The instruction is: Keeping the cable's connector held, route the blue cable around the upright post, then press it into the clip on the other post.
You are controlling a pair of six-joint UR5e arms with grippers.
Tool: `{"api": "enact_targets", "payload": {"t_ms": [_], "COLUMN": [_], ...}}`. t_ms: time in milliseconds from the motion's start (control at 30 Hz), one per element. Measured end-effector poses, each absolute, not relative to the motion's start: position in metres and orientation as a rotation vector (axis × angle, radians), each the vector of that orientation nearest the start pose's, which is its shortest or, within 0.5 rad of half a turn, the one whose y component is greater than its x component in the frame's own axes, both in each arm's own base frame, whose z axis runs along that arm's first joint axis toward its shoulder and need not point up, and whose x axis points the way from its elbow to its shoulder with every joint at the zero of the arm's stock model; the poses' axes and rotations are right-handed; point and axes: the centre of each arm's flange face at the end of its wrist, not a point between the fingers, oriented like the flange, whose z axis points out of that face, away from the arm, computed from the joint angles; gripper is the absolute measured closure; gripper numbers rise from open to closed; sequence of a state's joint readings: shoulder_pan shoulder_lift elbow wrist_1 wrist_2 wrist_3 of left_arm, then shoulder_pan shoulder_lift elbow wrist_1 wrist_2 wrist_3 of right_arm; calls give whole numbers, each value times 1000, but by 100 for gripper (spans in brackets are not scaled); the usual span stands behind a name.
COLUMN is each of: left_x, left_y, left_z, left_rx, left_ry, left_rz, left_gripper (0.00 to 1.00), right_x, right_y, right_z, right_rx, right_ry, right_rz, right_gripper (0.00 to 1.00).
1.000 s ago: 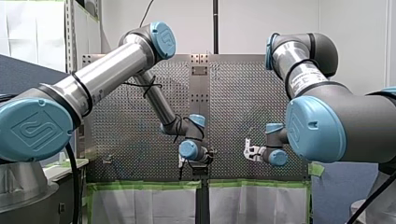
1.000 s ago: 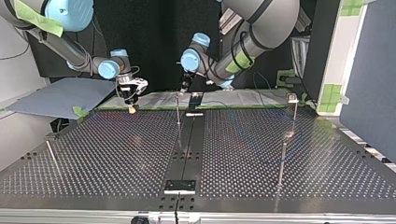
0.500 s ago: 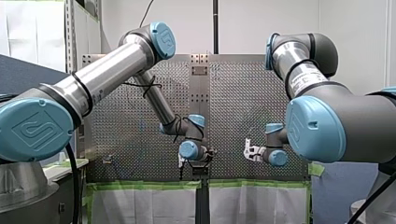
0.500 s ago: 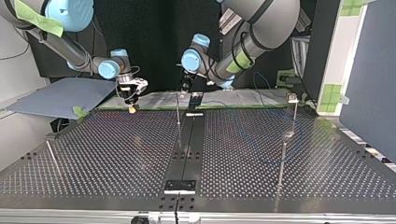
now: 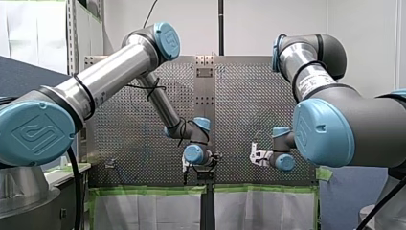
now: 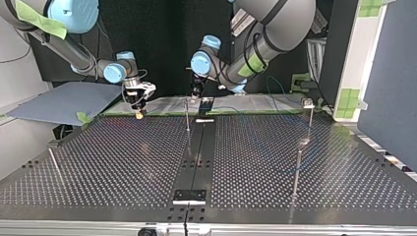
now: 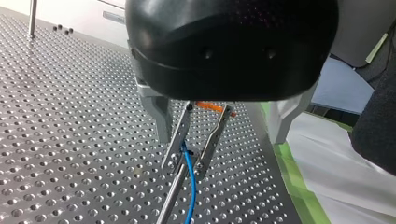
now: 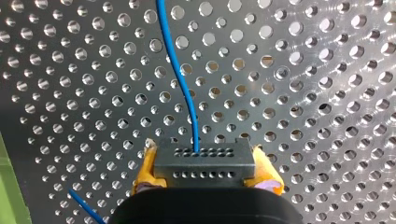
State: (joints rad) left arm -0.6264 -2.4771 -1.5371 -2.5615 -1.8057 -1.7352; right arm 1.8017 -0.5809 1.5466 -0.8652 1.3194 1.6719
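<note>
Right wrist view: thin blue cable (image 8: 180,70) from black connector (image 8: 204,162), tight in right claw (image 8: 205,169).

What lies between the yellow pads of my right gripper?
A black connector, the fingers of the right gripper shut on it; the blue cable runs ahead from it. The right wrist view shows this.

Robotics lab — perforated metal table (image 6: 123,157), green masking tape (image 5: 143,190), blue partition screens (image 6: 388,73), bare white walls (image 5: 268,24)
</note>
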Motion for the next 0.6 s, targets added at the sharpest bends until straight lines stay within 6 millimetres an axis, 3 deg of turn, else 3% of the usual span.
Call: {"api": "enact_targets", "payload": {"t_ms": [300,600], "left_x": [444,418], "left_y": [-466,-455], "left_z": [29,61], "left_rx": [249,162], "left_ry": [1800,1776], "left_rz": [-289,-355], "left_gripper": [0,0], "right_x": [305,304], "right_y": [-610,-611], "right_z": [-36,-36], "right_rx": [1607,1604], "right_ry": [-1126,-1134], "right_rz": [1576,1579], "right_gripper": [100,100]}}
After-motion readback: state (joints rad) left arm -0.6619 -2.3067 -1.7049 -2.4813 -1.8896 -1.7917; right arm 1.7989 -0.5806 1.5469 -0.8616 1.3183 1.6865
